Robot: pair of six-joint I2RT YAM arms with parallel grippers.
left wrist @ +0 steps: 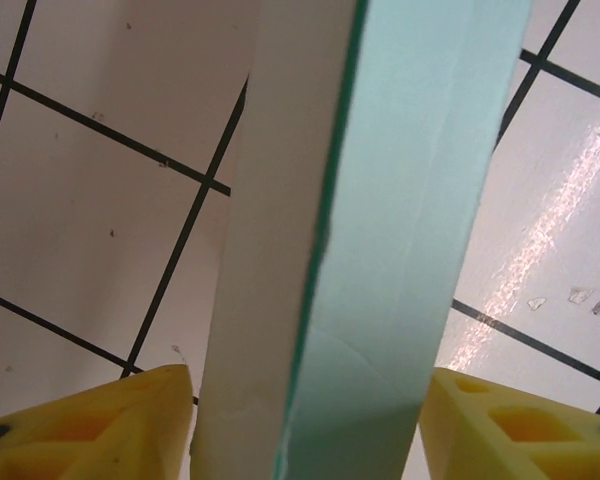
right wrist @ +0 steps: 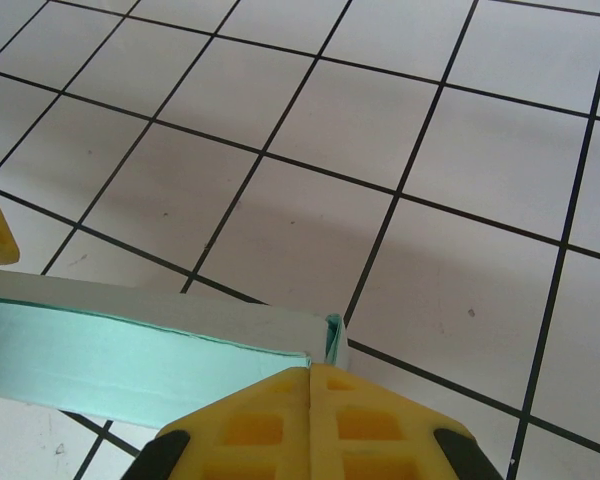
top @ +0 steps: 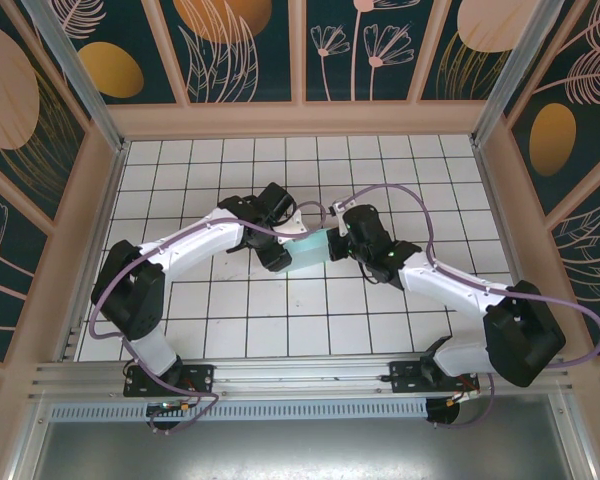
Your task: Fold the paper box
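Right hand [right wrist: 310,372] is clenched on paper box [right wrist: 130,360] corner; grip of left hand [left wrist: 305,385] cannot be told; walls should be kept square.

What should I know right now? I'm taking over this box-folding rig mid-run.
Left gripper: jaws straddle the paper box, one finger on each side; whether it grips is unclear.
Right gripper: shut, tips at the box's end corner; a pinch on the card is unclear.
Box: mid-table, between both arms.
Done: a long wall and a short end flap stand up at one corner.
Left: the remaining folds; inspect the box before moving.
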